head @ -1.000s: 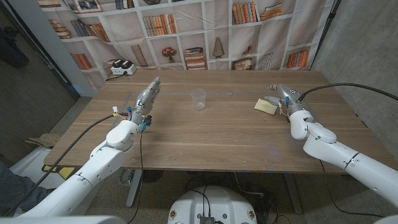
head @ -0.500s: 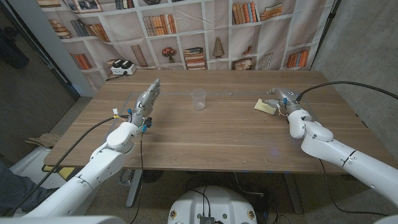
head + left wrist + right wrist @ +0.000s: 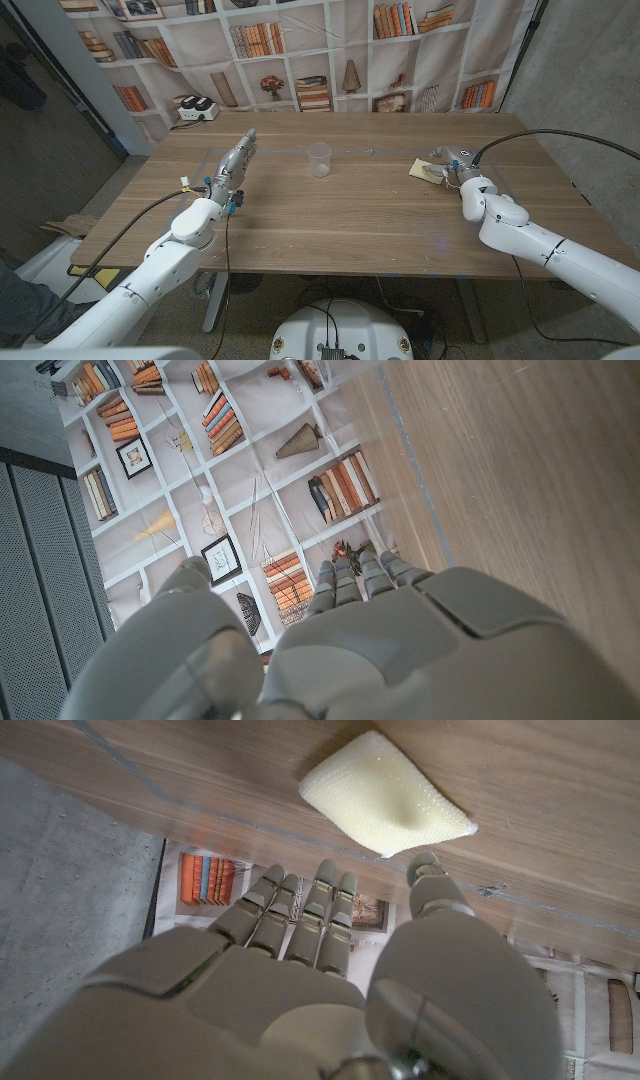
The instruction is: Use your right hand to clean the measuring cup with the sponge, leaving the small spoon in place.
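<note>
A clear plastic measuring cup [image 3: 319, 159] stands upright at the middle of the table's far half. I cannot make out the small spoon. A pale yellow sponge [image 3: 425, 171] lies on the wood at the right. My right hand [image 3: 449, 160] sits just behind and beside it, fingers stretched out and holding nothing. In the right wrist view the sponge [image 3: 385, 793] lies just beyond the fingertips [image 3: 325, 875] of my right hand [image 3: 300, 980]. My left hand [image 3: 236, 160] is left of the cup with straight fingers and holds nothing, as the left wrist view shows of this hand [image 3: 350, 650].
A white device with black tops [image 3: 196, 108] stands at the table's far left corner. A bookshelf-print backdrop [image 3: 300, 50] hangs behind the wooden table [image 3: 330, 225]. A thin line [image 3: 360, 151] runs across the wood behind the cup.
My right arm has shifted a little to the left, bringing the hand closer against the sponge. The cup, the sponge and the left arm have stayed where they were.
</note>
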Robot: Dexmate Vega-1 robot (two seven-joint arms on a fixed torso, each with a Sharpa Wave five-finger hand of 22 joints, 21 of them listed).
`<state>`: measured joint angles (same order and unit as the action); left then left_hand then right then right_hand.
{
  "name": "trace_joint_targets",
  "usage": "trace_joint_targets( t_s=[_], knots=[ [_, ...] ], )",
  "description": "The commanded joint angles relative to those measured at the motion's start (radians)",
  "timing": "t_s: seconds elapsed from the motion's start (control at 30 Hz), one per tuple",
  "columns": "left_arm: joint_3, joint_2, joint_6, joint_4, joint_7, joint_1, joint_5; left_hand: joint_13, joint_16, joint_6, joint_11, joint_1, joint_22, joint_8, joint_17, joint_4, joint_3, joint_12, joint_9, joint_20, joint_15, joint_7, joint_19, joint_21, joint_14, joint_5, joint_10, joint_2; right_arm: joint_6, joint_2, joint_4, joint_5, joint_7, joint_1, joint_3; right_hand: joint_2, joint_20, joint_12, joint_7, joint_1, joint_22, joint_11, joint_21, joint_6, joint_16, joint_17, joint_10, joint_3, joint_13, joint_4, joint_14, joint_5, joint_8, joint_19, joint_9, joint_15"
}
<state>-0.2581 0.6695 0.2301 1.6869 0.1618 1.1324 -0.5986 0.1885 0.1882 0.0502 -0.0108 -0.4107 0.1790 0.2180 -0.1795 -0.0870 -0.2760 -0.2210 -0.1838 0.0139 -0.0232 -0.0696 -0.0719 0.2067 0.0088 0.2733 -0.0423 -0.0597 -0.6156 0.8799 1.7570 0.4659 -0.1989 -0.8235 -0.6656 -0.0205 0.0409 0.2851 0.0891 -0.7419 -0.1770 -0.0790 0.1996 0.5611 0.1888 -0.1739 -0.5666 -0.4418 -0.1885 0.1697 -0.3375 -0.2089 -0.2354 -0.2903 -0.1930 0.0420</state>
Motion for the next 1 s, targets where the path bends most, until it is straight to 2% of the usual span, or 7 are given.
trace_joint_targets(
  t_s=[0.03,0.2,0.27,0.37,0.57,0.9,1.0],
  knots=[
    [0.000,0.000,-0.010,-0.006,-0.003,-0.002,-0.009,0.002,0.002,0.009,-0.002,-0.002,0.003,-0.003,-0.001,-0.001,0.005,0.005,-0.005,-0.006,-0.003,0.000,0.000,-0.003,-0.002,-0.004,-0.012,0.009,-0.064,-0.004,0.005,0.023,0.052,0.029,-0.043,-0.001,0.009,0.008,-0.001,-0.011,-0.003,-0.003,0.001,0.014,0.005,-0.002,-0.014,-0.011,-0.002,-0.003,-0.014,0.006,-0.006,-0.004,-0.004,0.027],
    [-0.007,-0.005,-0.007,-0.022,-0.020,-0.015,-0.015,0.002,0.002,0.012,-0.001,-0.004,0.004,-0.003,-0.001,-0.001,0.005,0.005,-0.005,-0.007,-0.004,0.001,0.000,-0.003,0.000,-0.005,-0.014,0.011,-0.072,-0.006,0.014,0.023,0.052,0.030,-0.047,-0.004,-0.003,0.011,0.006,-0.014,-0.004,-0.013,0.002,0.030,0.004,-0.001,-0.029,-0.014,-0.002,-0.005,-0.021,0.007,-0.009,-0.005,-0.004,0.026],
    [-0.009,-0.006,-0.008,-0.024,-0.020,-0.018,-0.013,0.002,0.003,0.014,-0.001,-0.004,0.004,-0.003,-0.001,-0.001,0.005,0.005,-0.005,-0.006,-0.002,0.000,0.001,-0.003,0.002,-0.005,-0.016,0.012,-0.072,-0.008,0.015,0.016,0.050,0.029,-0.043,-0.009,-0.014,0.016,0.005,-0.017,-0.004,-0.005,0.013,0.049,0.009,-0.001,-0.053,-0.017,-0.001,-0.007,-0.053,0.009,-0.010,-0.041,-0.004,0.031],
    [-0.011,-0.006,-0.010,-0.028,-0.023,-0.022,-0.016,0.002,0.003,0.016,-0.002,-0.005,0.004,-0.002,-0.001,-0.001,0.005,0.004,-0.006,-0.007,-0.001,0.000,0.001,-0.002,0.003,-0.006,-0.018,0.013,-0.079,-0.007,0.016,0.018,0.053,0.032,-0.048,-0.013,-0.028,0.018,0.003,-0.019,-0.003,-0.007,0.018,0.063,0.010,-0.001,-0.064,-0.018,-0.001,-0.008,-0.066,0.010,-0.012,-0.059,-0.004,0.022],
    [-0.013,-0.006,-0.013,-0.033,-0.026,-0.029,-0.018,0.002,0.004,0.018,-0.002,-0.005,0.004,-0.003,-0.001,-0.001,0.005,0.005,-0.006,-0.007,0.000,0.001,0.002,-0.002,0.005,-0.007,-0.020,0.015,-0.089,-0.017,0.003,0.031,0.065,0.048,-0.070,-0.015,-0.037,0.018,0.006,-0.020,-0.003,-0.015,0.016,0.066,0.008,0.000,-0.069,-0.019,-0.001,-0.009,-0.072,0.010,-0.010,-0.060,-0.004,0.015],
    [-0.012,-0.004,-0.016,-0.039,-0.029,-0.035,-0.021,0.002,0.003,0.020,0.004,-0.007,0.004,-0.004,-0.001,-0.002,0.006,0.007,-0.006,-0.012,0.000,0.003,0.000,-0.003,0.006,-0.009,-0.019,0.017,-0.109,-0.030,-0.026,0.043,0.092,0.071,-0.103,-0.015,-0.056,0.017,0.013,-0.024,-0.004,-0.021,0.014,0.070,0.005,-0.001,-0.075,-0.023,0.000,-0.010,-0.075,0.010,-0.008,-0.059,-0.005,0.024],
    [-0.013,-0.004,-0.016,-0.041,-0.030,-0.038,-0.020,0.002,0.003,0.021,0.001,-0.007,0.004,-0.004,-0.002,-0.002,0.007,0.006,-0.006,-0.013,-0.001,0.003,0.000,-0.003,0.006,-0.010,-0.021,0.018,-0.111,-0.031,-0.031,0.044,0.096,0.075,-0.108,-0.013,-0.064,0.017,0.016,-0.028,-0.004,-0.031,0.013,0.073,0.005,-0.001,-0.078,-0.027,0.000,-0.010,-0.081,0.009,-0.007,-0.060,-0.005,0.033]
  ],
)
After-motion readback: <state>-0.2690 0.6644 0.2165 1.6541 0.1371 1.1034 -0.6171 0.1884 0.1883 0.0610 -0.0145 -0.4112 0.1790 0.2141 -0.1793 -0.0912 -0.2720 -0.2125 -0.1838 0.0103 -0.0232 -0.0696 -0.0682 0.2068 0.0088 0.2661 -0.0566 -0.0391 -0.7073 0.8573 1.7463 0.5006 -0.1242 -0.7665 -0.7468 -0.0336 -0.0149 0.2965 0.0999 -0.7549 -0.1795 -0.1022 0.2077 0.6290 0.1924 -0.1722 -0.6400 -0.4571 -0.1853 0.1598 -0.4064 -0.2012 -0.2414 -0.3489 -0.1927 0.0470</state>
